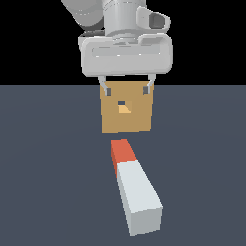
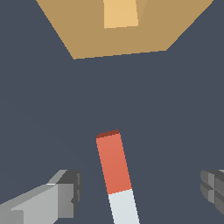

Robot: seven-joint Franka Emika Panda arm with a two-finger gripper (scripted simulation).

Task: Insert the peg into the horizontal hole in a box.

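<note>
I'm seeing one peg (image 1: 137,190) lying low-center, one box (image 1: 126,111) with one hole (image 1: 124,108) mid-frame, no writing; my gripper (image 1: 126,90) is hanging spread wide, gripping nothing.

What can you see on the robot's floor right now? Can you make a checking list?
Surface: flat dark grey-blue floor, bare apart from the job's things.
Peg: lying flat, red end toward the box, not held.
Box: tan, upright, apart from the peg.
Hole: small square opening in the middle of the box face, nothing in it.
Clutter: nothing seen.
Gripper: open, above the floor, fingers either side of the peg in the wrist view, not touching it.
Cables: nothing seen.
Surroundings: black background only.
</note>
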